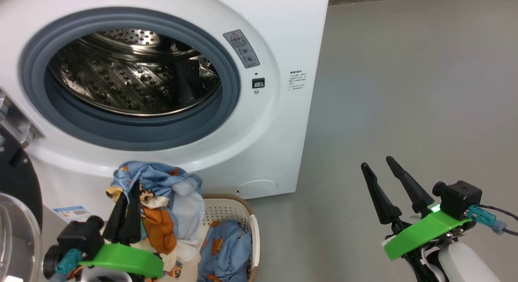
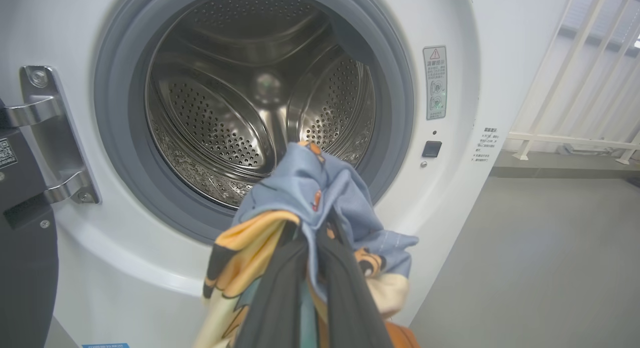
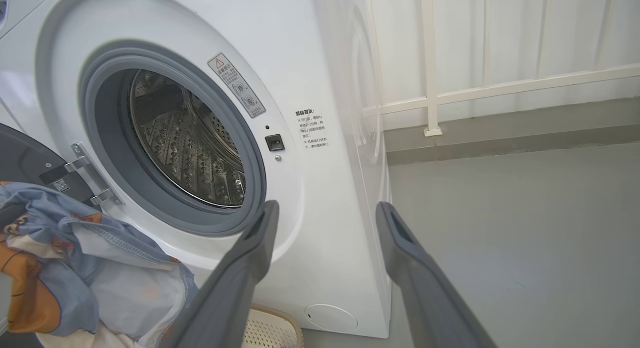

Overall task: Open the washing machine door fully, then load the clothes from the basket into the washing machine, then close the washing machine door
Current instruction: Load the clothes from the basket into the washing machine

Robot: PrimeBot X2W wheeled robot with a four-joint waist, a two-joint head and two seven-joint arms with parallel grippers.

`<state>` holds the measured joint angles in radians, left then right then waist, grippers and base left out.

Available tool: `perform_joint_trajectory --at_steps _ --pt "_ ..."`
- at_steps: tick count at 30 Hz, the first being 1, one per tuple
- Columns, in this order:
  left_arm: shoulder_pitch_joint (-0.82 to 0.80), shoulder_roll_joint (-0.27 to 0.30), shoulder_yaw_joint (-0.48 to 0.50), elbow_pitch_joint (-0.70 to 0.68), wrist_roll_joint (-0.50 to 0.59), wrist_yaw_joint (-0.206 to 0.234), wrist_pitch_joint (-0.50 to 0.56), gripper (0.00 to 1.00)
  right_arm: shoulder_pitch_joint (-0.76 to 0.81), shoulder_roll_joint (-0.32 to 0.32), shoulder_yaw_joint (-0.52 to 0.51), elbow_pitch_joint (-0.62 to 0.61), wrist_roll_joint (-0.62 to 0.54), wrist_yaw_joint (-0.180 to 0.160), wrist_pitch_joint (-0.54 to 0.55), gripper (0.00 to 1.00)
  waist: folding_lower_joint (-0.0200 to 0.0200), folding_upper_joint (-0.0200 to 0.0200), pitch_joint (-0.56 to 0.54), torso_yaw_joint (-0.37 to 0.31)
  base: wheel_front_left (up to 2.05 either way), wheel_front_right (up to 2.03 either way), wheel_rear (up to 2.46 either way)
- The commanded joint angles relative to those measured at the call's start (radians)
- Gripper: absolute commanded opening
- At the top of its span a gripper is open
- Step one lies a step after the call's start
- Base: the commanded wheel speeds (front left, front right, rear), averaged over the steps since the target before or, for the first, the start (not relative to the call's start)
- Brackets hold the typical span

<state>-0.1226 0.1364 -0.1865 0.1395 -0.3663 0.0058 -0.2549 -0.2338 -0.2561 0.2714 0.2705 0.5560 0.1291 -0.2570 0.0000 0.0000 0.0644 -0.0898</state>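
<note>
Hanging clothes (image 1: 156,177) pinched in left claw (image 1: 128,191).

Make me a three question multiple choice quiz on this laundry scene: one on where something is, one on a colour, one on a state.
1. Where is the basket?
A) on the floor in front of the washing machine
B) inside the drum
C) on top of the machine

2. What colour is the door gasket?
A) red
B) grey-blue
C) yellow

3. The left gripper is:
A) open and empty
B) resting flat on the ground
C) shut on a garment

Answers:
1 A: it sits on the floor right before the machine's front.
2 B: the rubber ring round the opening is grey-blue.
3 C: it pinches blue printed cloth, held above the basket.
</note>
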Motion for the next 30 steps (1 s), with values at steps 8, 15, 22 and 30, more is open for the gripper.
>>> perform_joint_trajectory --at_steps 8,15,22,30 --pt "-0.148 0.048 0.054 -0.018 0.01 0.005 0.002 0.0 -0.014 -0.014 0.015 -0.04 -0.022 0.002 -0.005 1.0 0.0 0.0 0.041 -0.018 0.0 0.0 0.0" --pt "-0.331 0.072 0.066 0.117 -0.008 -0.027 0.009 0.0 -0.029 -0.008 0.0 -0.062 -0.044 0.002 -0.005 1.0 0.0 0.0 0.124 -0.054 0.0 0.0 0.0" --pt "-0.552 0.098 0.06 0.371 0.01 -0.047 0.01 0.0 -0.065 0.005 -0.006 -0.096 -0.06 0.002 -0.005 1.0 0.0 0.0 0.255 -0.095 0.0 0.0 0.0" --pt "-0.779 0.123 0.086 0.619 -0.002 -0.084 -0.004 0.0 -0.113 0.019 -0.014 -0.121 -0.069 0.002 -0.005 1.0 0.0 0.0 0.385 -0.146 0.0 0.0 0.0"
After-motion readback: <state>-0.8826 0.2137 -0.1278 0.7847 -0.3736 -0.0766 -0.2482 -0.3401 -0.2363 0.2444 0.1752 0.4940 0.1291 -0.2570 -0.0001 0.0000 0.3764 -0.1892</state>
